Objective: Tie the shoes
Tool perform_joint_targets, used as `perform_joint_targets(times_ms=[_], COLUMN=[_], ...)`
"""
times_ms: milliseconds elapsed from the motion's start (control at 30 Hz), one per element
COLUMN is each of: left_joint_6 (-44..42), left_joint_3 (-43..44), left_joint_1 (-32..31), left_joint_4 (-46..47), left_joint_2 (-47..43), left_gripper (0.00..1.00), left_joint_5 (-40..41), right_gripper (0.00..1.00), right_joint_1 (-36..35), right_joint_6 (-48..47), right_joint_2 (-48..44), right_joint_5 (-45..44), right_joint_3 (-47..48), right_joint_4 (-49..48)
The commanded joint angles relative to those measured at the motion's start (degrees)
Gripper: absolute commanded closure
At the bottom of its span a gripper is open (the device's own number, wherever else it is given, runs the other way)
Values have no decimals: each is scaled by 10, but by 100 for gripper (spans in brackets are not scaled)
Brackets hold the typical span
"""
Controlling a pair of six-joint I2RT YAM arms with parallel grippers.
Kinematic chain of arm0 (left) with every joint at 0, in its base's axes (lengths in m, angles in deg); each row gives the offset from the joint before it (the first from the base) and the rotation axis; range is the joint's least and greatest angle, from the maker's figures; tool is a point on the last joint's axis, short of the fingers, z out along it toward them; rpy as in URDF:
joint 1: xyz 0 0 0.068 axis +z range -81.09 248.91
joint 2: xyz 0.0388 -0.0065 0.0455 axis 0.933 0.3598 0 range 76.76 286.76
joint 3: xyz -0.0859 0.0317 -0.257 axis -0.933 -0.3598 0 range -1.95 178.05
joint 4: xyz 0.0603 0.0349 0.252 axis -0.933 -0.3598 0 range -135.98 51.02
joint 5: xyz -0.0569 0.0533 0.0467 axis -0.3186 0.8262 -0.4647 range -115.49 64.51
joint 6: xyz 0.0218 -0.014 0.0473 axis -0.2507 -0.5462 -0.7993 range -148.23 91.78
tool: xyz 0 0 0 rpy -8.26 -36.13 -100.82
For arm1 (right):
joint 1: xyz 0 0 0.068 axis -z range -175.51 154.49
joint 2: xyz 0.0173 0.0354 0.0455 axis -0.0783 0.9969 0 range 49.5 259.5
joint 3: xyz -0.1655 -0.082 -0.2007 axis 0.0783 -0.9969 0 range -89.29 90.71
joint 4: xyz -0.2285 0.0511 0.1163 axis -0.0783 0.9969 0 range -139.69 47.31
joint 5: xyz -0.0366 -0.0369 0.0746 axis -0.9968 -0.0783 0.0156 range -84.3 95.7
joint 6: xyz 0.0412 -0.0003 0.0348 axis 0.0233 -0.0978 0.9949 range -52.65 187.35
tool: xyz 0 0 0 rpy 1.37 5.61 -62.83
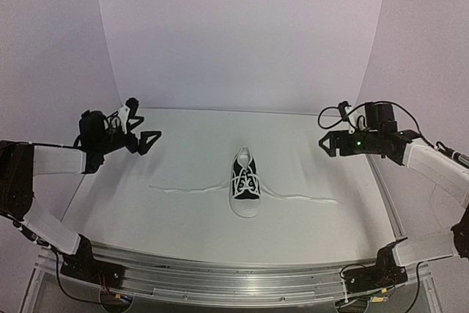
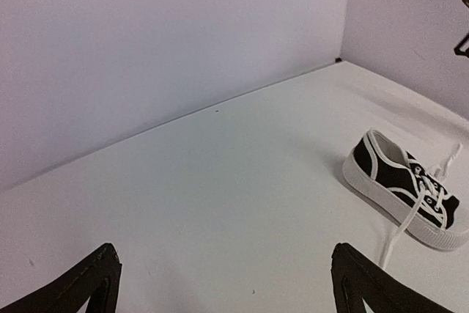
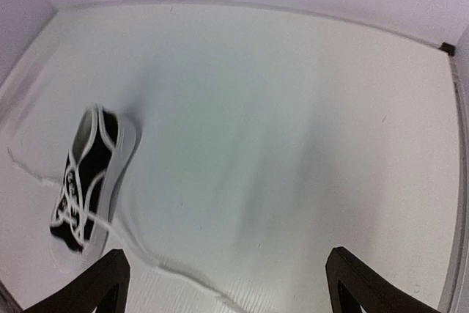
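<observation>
A small black sneaker (image 1: 245,182) with white sole, toe cap and tongue lies mid-table, toe toward me. Its white laces are untied: one lace (image 1: 187,190) trails left, the other (image 1: 308,198) trails right. The shoe also shows in the left wrist view (image 2: 404,185) and the right wrist view (image 3: 89,176). My left gripper (image 1: 150,141) hovers open and empty, well left of the shoe. My right gripper (image 1: 326,142) hovers open and empty, well right of it. Both point inward toward the shoe.
A white flat wall (image 1: 242,34) rises behind the white table (image 1: 190,225). A metal rail (image 1: 220,280) runs along the near edge. Cables loop over the right arm (image 1: 432,163).
</observation>
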Motion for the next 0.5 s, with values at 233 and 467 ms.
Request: perform_joint_targets(times_ms=[233,467], left_joint_6=[-510,-575], left_joint_3=[280,315], left_joint_1=[-165,-203], left_joint_4=[-653,-636], left_joint_2=[222,301], left_gripper=[13,11], left_joint_5=[-14,74], right_gripper=[10,15], right_joint_1=[-70,-78], right_joint_6=[-314,-359], right_joint_2=[150,255], right_joint_5=[-8,-12], right_joint_3=[42,53], right_joint_4=[210,211])
